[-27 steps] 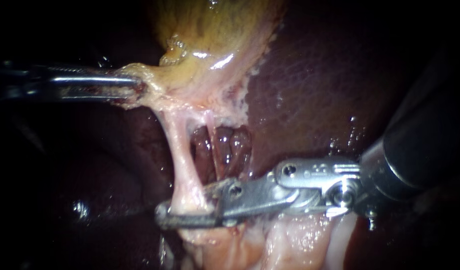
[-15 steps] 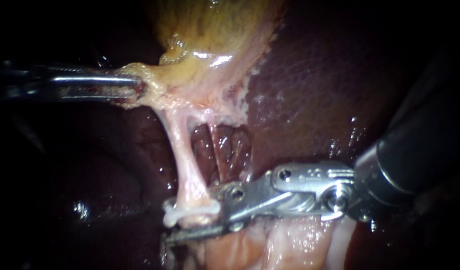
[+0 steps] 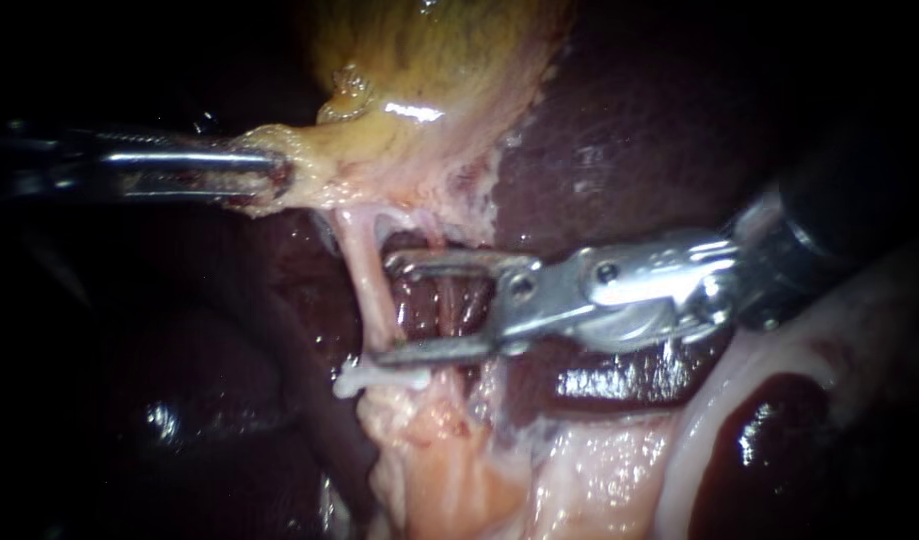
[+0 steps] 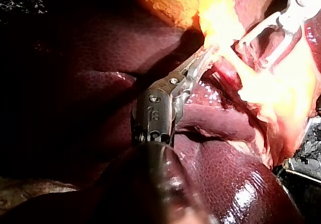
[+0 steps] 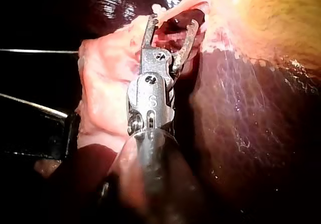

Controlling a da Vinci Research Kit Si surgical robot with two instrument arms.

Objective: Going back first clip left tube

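Note:
The yellow gallbladder (image 3: pixel 429 70) hangs over the dark liver (image 3: pixel 659 130). My left instrument (image 3: pixel 277 178) is shut on the gallbladder's lower edge and holds it toward the left; the left wrist view shows the same hold (image 4: pixel 203 58). The pale left tube (image 3: pixel 364 275) runs down from there to a white clip (image 3: pixel 379 380) lying across it. My right instrument (image 3: pixel 387 308) stands open just above the clip, its jaw tips at the tube. In the right wrist view its jaws (image 5: pixel 173 22) gape with pink tissue ahead. It also shows in the left wrist view (image 4: pixel 253 52).
A thinner strand (image 3: pixel 444 300) runs behind the open jaws over dark red tissue. Pale pink fatty tissue (image 3: pixel 579 470) fills the lower middle, with a dark red glistening patch (image 3: pixel 769 440) at the lower right.
My right instrument's jaws opened and left the white clip on the left tube. They then rose along the tube and drew slightly right. The left instrument has not moved.

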